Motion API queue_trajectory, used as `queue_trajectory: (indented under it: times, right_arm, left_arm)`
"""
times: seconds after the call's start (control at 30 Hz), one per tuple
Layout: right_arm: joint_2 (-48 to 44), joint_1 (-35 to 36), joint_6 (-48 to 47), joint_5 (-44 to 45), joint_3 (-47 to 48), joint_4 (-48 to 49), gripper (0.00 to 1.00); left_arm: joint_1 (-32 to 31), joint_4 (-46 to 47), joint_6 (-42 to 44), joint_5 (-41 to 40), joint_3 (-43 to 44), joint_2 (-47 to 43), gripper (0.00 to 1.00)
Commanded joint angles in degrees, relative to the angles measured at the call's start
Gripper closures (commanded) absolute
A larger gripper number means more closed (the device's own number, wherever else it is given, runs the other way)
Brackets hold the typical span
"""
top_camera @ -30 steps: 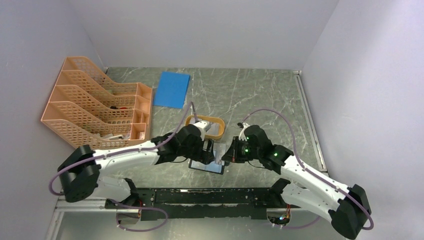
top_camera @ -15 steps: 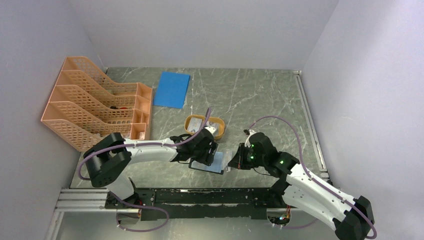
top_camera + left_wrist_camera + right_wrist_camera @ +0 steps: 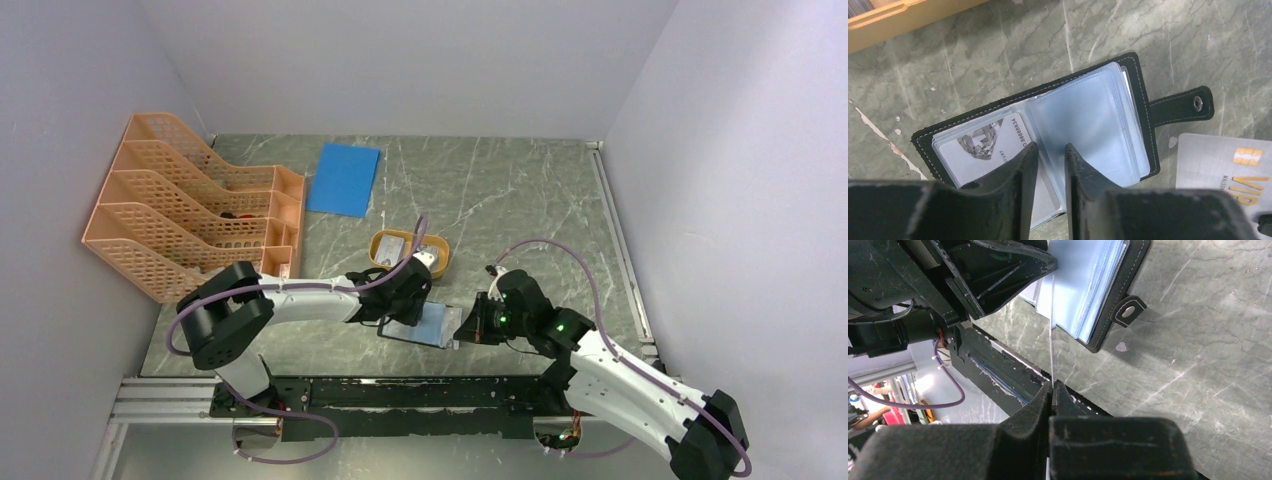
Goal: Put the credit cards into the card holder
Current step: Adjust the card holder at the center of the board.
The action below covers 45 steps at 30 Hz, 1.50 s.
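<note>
The black card holder (image 3: 1143,100) lies open on the table, its clear plastic pockets up, and one credit card (image 3: 983,145) sits in its left pocket. My left gripper (image 3: 1050,146) hovers low over the holder's middle fold (image 3: 412,330). Its fingers stand a narrow gap apart and nothing shows gripped between them. My right gripper (image 3: 1052,383) is shut on a silvery credit card (image 3: 1218,165), seen edge-on (image 3: 1052,330) in the right wrist view. That card's far edge reaches the right side of the holder (image 3: 1098,290). From above, the right gripper (image 3: 468,326) is just right of the holder.
An orange oval dish (image 3: 437,262) with a pale card (image 3: 392,245) inside stands just behind the holder. An orange file rack (image 3: 190,210) fills the left side. A blue flat sheet (image 3: 343,178) lies at the back. The black rail at the table's near edge (image 3: 400,395) runs close under both grippers.
My left arm swung down over the card holder and its fingers narrowed from wide to a small gap. The right gripper shifted slightly right and nearer, still holding its card.
</note>
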Motion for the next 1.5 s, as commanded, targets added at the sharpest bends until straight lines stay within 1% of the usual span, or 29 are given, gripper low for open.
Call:
queue_trajectory:
  times: [0.0,0.1,0.17,0.2,0.47,0.8,1.37,1.47]
  right_arm:
    - [0.2,-0.4,0.9,-1.6,-1.1,2.5,1.00]
    - [0.5,-0.3,0.9,-1.7,-1.5,2.8,1.00]
    - [1.0,-0.3,0.9,-1.8,-1.7,2.8,1.00]
    - [1.2,-0.3,1.0,-1.9,-1.9,3.0,1.00]
    - [3.4,-0.3,2.3,-4.3,-3.9,7.8,1.00]
    - [7.7,-0.4,2.5,-5.4,-3.5,12.1,1.00]
    - [9.3,-0.6,3.4,-4.5,-6.1,12.7,1.00]
    - [8.4,-0.6,1.8,-2.4,-4.5,9.8,1.00]
  left_arm:
    - [-0.2,-1.8,0.5,-1.8,-0.2,2.3,0.72]
    - [-0.2,-1.9,0.3,-2.5,-0.7,2.3,0.82]
    - [-0.2,-2.0,0.2,-3.1,-1.0,2.2,0.92]
    - [-0.2,-2.2,0.0,-3.3,-1.2,2.3,0.95]
    - [-0.2,-1.9,-0.4,-3.4,-1.8,2.4,0.95]
    - [-0.3,-1.9,-0.5,-3.5,-2.1,2.3,0.95]
    - [-0.2,-1.0,-1.3,-3.3,-3.4,1.1,0.95]
    - [-0.2,-0.4,-2.9,-3.3,-4.2,0.3,0.95]
